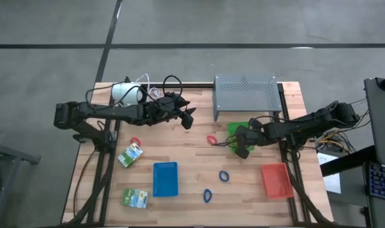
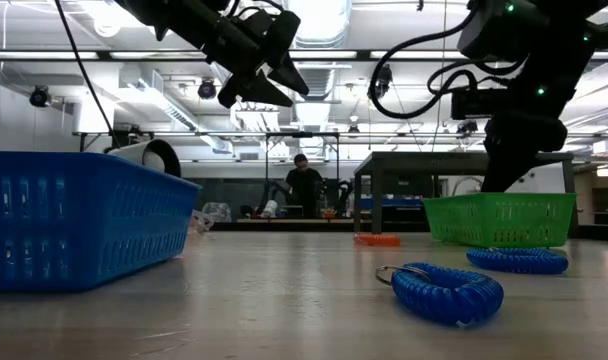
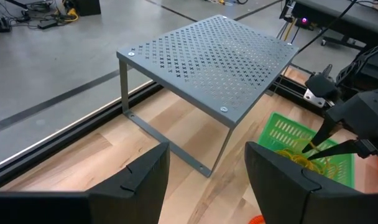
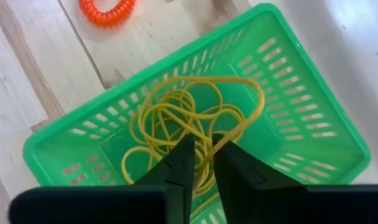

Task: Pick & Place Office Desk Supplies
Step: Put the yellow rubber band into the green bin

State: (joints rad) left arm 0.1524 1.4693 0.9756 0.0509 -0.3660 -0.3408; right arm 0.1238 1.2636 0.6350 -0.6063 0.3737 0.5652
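Green-and-white packets (image 1: 130,154), print illegible

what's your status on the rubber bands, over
Right gripper over green tray, fingers slightly parted. Rubber bands lying in tray. Left gripper open, raised mid-table. Nothing blocking.
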